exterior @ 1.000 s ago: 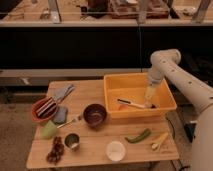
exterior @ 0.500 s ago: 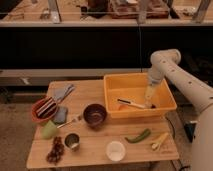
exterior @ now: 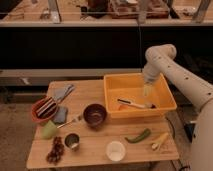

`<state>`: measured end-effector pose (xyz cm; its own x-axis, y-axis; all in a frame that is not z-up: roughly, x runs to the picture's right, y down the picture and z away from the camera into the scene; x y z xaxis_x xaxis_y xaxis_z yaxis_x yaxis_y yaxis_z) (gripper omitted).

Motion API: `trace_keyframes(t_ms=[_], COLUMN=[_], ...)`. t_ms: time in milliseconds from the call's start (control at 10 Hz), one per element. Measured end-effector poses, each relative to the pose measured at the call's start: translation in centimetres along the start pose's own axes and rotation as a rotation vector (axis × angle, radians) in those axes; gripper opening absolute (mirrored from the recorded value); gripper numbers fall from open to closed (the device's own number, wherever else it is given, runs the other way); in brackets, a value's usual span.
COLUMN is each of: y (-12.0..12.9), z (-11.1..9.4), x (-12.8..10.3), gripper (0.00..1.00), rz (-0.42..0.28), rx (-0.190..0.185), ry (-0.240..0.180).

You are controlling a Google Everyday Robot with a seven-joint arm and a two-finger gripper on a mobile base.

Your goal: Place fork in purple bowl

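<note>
Nearest you, the slim silvery metal fork lies flat on the pale wooden table, just left of the round glossy dark-purple bowl; farther back, your gripper hangs spread and empty inside the square yellow plastic bin.

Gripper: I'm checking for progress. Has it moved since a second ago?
Yes. The gripper still hangs over the yellow bin's right half, but a little higher and farther left.

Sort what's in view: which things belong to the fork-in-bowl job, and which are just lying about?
Job: slim silvery metal fork; glossy round dark purple bowl; gripper, over the yellow plastic bin.
Lying about: orange-red bowl; small metal cup; long green vegetable; dark-and-orange-handled utensil in the bin; blue cloth.
</note>
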<state>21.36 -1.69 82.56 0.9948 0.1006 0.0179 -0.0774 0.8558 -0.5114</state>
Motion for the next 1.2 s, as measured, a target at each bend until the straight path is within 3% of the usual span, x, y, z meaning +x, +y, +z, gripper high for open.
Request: trace_keyframes(t_ms=[300, 700, 900, 1200], y=[1.7, 4.3, 4.1, 4.1], z=[-0.2, -0.3, -0.3, -0.3], x=[-8.0, -16.2, -15.3, -15.6], gripper=[0.80, 0.80, 0.80, 0.80], rz=[-0.141, -0.282, -0.276, -0.279], rx=[-0.032, -0.077, -0.073, -0.073], ry=[-0.013, -0.052, -0.035, -0.038])
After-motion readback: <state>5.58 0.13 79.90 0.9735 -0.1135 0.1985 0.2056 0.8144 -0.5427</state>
